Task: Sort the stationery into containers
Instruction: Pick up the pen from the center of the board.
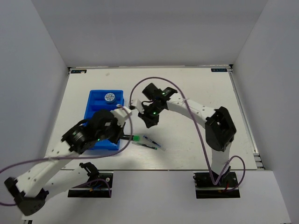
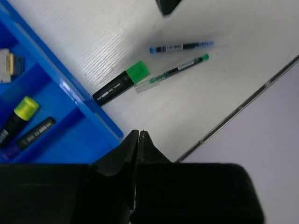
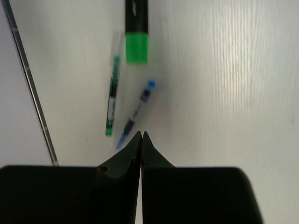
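Green-capped marker (image 2: 120,85): lay flat on the white table (image 1: 196,93), centre of the left wrist view, black tail toward the tray, cap pointing upper right. Outside the tray, not yet sorted.
Green pen (image 2: 174,73): just beside the marker's cap; touching or not, could not tell.
Blue pen (image 2: 180,46): just above the green pen, apart from it, upper right of the same view.
Blue tray (image 2: 79,100): left side of the frame; its corner wall sat close to the marker's tail.
Already in tray: yellow-capped marker (image 2: 19,113) and purple-ended marker (image 2: 31,135) side by side in one long compartment; patterned roll (image 1: 110,97) at the tray's upper end in the top view.
Left gripper (image 2: 140,135): bottom centre, over the tray's corner, fingers drawn together to a hairline gap, nothing between them.
Right gripper (image 3: 141,135): fingers pressed closed and empty, hovering just below the blue pen's tip in its own view.
Step in hand (judged): left arm fetching the green-capped marker.
How to do it well: spread the fingers first; come down across the black barrel, square to its length; take it mid-barrel, away from the tray wall and clear of the green pen; lift above the rim; lay it lengthwise with the other markers.
Risk: a graze on the pen would roll it.
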`<state>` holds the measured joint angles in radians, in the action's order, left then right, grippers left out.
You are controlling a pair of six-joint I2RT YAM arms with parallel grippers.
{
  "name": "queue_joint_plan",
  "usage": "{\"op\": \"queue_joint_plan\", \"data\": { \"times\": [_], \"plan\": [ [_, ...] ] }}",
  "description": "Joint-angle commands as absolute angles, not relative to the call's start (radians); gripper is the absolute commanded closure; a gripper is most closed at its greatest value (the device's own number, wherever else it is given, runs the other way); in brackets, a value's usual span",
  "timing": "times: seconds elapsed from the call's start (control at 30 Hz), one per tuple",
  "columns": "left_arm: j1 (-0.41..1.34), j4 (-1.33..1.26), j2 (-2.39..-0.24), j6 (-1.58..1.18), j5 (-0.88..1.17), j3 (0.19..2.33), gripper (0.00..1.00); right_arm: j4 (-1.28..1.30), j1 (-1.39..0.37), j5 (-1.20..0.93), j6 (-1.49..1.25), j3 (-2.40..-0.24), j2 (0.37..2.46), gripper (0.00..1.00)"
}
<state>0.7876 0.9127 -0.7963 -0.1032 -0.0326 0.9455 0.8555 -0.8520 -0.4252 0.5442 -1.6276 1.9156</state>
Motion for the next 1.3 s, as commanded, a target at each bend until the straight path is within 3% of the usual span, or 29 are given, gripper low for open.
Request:
{"op": "queue_joint_plan", "data": {
  "times": [0.0, 0.1, 0.23, 0.37, 0.73, 1.27],
  "plan": [
    [0.788, 0.965, -0.934, 0.194, 0.1, 1.014, 0.85, 0.876, -0.746, -0.454, 0.491, -1.503, 1.766, 1.0],
    [0.79, 0.94, -1.044, 0.343, 0.184, 1.002, 0.8, 0.816, -0.671, -0.404, 0.433, -1.369, 1.634, 1.0],
    [0.787, 0.908, -1.234, 0.478, 0.242, 1.014, 0.58, 0.776, -0.551, -0.408, 0.353, -1.186, 1.502, 1.0],
    [0.793, 0.939, -1.402, 0.573, 0.245, 1.052, 0.45, 0.738, -0.465, -0.471, 0.307, -1.062, 1.352, 1.0],
    [0.73, 0.761, -1.531, 0.672, 0.167, 1.012, 0.55, 0.675, -0.296, -0.63, 0.252, -0.92, 1.197, 1.0],
    [0.663, 0.73, -1.637, 0.716, 0.118, 0.999, 0.55, 0.698, -0.215, -0.765, 0.265, -0.911, 1.19, 1.0]
  ]
}}
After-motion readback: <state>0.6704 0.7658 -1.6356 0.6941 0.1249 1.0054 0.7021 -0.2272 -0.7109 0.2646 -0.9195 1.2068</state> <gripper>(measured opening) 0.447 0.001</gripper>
